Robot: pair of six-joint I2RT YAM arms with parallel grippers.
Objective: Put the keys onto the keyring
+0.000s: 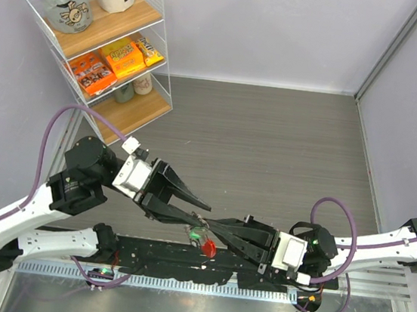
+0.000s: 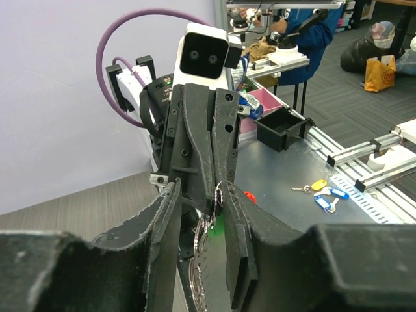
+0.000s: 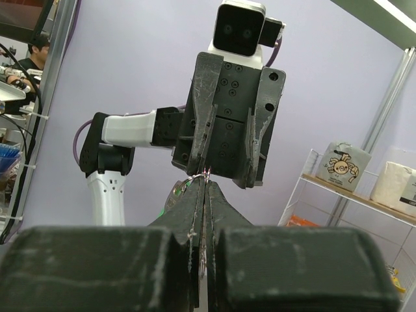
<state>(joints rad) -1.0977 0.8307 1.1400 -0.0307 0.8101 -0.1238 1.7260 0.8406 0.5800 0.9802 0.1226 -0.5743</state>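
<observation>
My right gripper [image 1: 213,226] is shut on the thin silvery keyring [image 3: 194,178], held in the air above the table's near edge. The ring's red part [image 1: 209,247] hangs below it. The green key [image 1: 195,236] dangles beside it and also shows in the left wrist view [image 2: 221,224]. My left gripper [image 1: 203,212] is open, its two fingers astride the right gripper's tips. The ring's loop [image 2: 220,194] lies against its right finger [image 2: 237,221]. Silvery metal [image 2: 198,260] hangs between the left jaws. I cannot make out the black key.
A wire shelf [image 1: 101,36] with snack packets and bags stands at the back left. In the left wrist view, loose yellow and blue key tags [image 2: 324,193] lie on a metal bench beyond the table, beside a black bin [image 2: 281,130].
</observation>
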